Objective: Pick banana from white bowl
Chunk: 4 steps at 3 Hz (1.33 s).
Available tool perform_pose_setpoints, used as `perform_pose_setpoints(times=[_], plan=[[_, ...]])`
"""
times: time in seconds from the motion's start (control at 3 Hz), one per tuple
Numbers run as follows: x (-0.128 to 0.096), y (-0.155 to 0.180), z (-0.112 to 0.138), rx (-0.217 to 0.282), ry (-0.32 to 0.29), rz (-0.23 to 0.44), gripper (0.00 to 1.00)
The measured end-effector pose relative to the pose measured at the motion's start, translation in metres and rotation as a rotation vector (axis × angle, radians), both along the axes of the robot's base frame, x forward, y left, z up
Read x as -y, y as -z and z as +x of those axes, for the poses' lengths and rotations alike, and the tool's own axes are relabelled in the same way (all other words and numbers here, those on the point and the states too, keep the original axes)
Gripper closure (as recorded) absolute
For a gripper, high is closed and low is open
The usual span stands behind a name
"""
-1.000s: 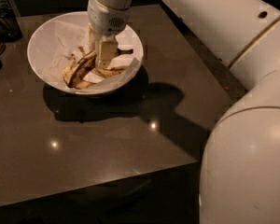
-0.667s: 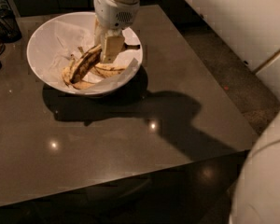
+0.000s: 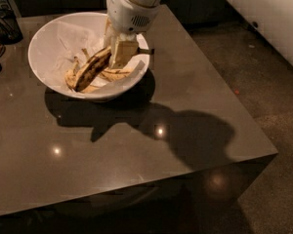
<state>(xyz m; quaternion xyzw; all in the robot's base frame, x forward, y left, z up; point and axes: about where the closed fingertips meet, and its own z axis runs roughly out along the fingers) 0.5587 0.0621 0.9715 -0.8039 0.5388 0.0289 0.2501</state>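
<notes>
**Gripper down in bowl, on the streaked banana**

- The banana [image 3: 90, 69]: long, yellow with heavy dark streaks. It lies inside the white bowl [image 3: 41, 65], running from about 7 o'clock up toward 2 o'clock. Its stem end sticks out to the right past the gripper.
- Crumpled white paper [image 3: 68, 38] lines the bowl under the fruit.
- Smaller, yellower bananas [image 3: 115, 74] lie just beside it at 4 o'clock, partly covered and hard to separate.
- The gripper [image 3: 121, 55] is lowered into the 3 o'clock side of the bowl, down at the banana's upper end. Jaws: shut, and contact is not clear.
- The white wrist housing [image 3: 132, 9] carries a small vent grille. The arm is cut off by the top edge.
- The bowl sits at 10 o'clock on the dark table [image 3: 136, 145], and the arm's shadow [image 3: 200, 135] falls at 4 o'clock.
- A dark wire basket [image 3: 5, 21] stands at 9 o'clock from the bowl, cropped, with its contents unclear.
</notes>
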Motion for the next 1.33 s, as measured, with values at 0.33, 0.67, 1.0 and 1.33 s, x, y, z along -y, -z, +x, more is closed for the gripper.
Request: perform_pose_setpoints(times=[0.33,0.67,1.0,1.33], plan=[[0.010,-0.005,-0.024,-0.021,0.040,0.006,1.00],[0.026,-0.015,-0.065,-0.035,0.130,0.024,1.00],[0.039,-0.017,-0.096,-0.041,0.200,0.033,1.00],[0.041,-0.017,-0.099,-0.040,0.203,0.029,1.00]])
